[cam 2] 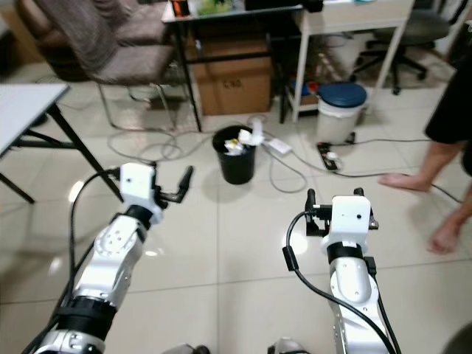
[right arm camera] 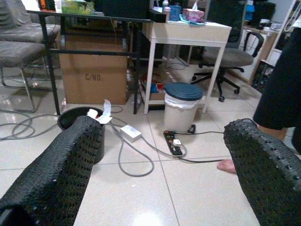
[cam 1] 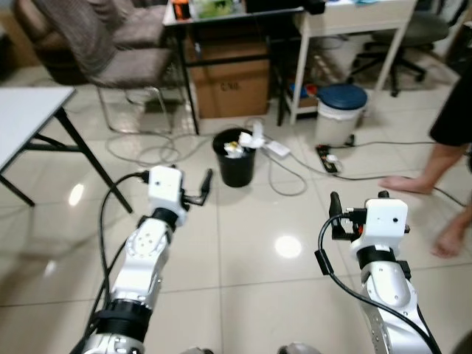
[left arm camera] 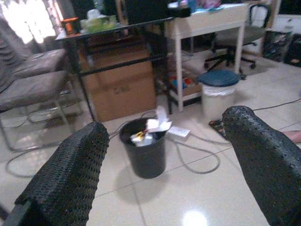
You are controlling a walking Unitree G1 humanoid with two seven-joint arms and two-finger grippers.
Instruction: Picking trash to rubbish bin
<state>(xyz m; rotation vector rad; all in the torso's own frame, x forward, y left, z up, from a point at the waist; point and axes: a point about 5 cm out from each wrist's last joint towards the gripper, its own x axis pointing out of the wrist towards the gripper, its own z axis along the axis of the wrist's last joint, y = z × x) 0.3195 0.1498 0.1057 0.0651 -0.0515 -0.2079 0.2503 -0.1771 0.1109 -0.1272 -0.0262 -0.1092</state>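
A black bin [cam 1: 236, 158] stands on the tiled floor ahead of the robot, stuffed with trash [left arm camera: 151, 130]: white paper and something yellow, heaped up past the rim. Off to its right is a white pail [cam 1: 340, 112] with a blue lid, closed, lined with a pale bag.

Both arms are raised in front, apart from each other and well short of the bin. The left gripper [left arm camera: 169, 169] has its fingers spread wide with nothing between them, the bin framed in the gap. The right gripper [right arm camera: 160, 174] is spread the same way and also empty.

A grey cable [cam 1: 284, 177] loops over the floor just beside the bin, and a white adapter [right arm camera: 130, 133] and a black power strip [cam 1: 327, 158] lie between bin and pail. Behind stand a cardboard box [cam 1: 230, 81] under a black desk [left arm camera: 113, 28], a white desk [right arm camera: 188, 32], grey chairs [cam 1: 125, 51] and an office chair [cam 1: 402, 37]. What sits on the desks includes a pink tissue box and bottles. A person's bare feet [cam 1: 405, 184] stand on the tiles at the right.
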